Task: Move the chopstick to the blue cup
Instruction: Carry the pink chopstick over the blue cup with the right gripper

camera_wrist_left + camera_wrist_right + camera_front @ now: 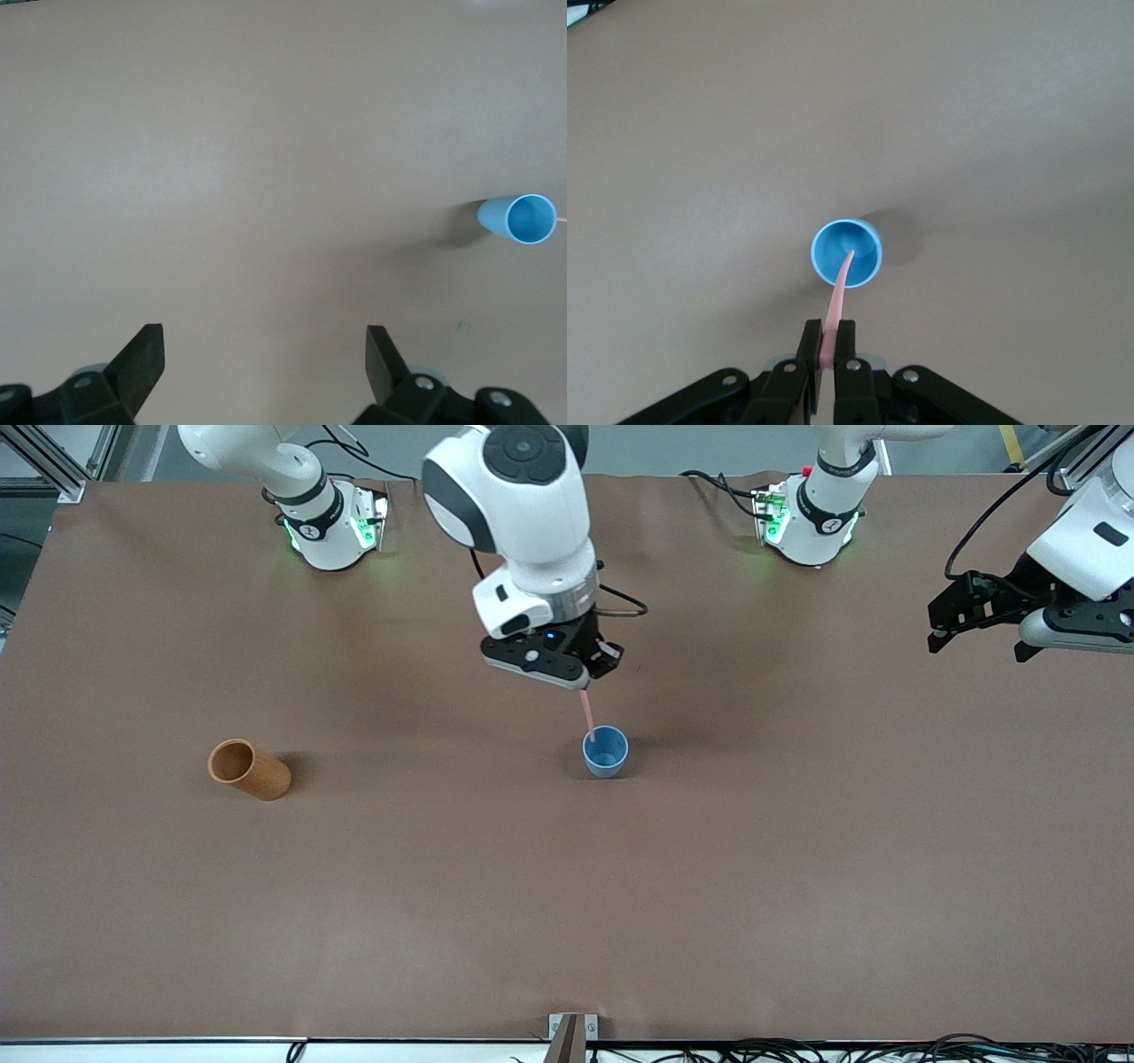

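The chopstick (836, 312), pinched in the closed right gripper (829, 356), is best lowered straight into the blue cup (847, 252) before release, its tip still above the rim, while the left gripper (264, 365) is held wide open and empty, waiting well off toward the left arm's end from the cup.

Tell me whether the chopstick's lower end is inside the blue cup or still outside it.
Still outside. In the right wrist view the chopstick, pinched by the shut right gripper, is still above the rim of the blue cup, its tip seen against the cup's darker interior.
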You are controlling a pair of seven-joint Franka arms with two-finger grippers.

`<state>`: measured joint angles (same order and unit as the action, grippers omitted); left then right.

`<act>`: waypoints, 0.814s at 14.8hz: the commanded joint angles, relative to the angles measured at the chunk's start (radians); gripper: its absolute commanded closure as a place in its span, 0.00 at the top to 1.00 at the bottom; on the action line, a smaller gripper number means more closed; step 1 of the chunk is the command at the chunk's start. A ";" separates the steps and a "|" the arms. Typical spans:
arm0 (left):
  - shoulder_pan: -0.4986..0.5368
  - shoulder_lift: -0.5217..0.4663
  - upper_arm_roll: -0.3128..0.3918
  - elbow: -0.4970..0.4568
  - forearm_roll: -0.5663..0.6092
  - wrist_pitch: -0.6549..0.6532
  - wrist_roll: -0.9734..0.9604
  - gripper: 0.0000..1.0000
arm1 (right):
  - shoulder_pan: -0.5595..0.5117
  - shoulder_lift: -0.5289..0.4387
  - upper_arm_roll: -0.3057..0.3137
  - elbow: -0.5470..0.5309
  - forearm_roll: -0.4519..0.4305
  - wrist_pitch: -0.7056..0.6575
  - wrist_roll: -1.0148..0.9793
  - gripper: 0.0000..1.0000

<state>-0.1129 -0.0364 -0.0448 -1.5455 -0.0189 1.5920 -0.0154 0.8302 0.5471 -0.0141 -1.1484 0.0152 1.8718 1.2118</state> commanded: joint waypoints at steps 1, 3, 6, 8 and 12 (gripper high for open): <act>0.010 0.012 0.002 0.036 -0.044 -0.030 0.008 1.00 | 0.030 0.043 -0.012 0.046 -0.050 0.015 0.050 0.01; 0.010 0.013 0.005 0.053 -0.053 -0.062 0.012 1.00 | 0.043 0.053 -0.012 0.044 -0.058 0.029 0.057 0.01; 0.010 0.013 0.005 0.064 -0.041 -0.072 0.023 1.00 | 0.058 0.057 -0.010 0.035 -0.083 0.029 0.058 0.01; 0.022 0.015 0.008 0.058 -0.041 -0.073 0.032 1.00 | 0.066 0.059 -0.009 0.029 -0.118 0.029 0.058 0.02; 0.025 0.026 0.006 0.064 -0.041 -0.073 0.029 1.00 | 0.078 0.071 -0.009 -0.017 -0.193 0.030 0.052 0.05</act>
<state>-0.0909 -0.0333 -0.0366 -1.5184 -0.0530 1.5445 -0.0016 0.8930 0.6127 -0.0169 -1.1392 -0.1196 1.9003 1.2475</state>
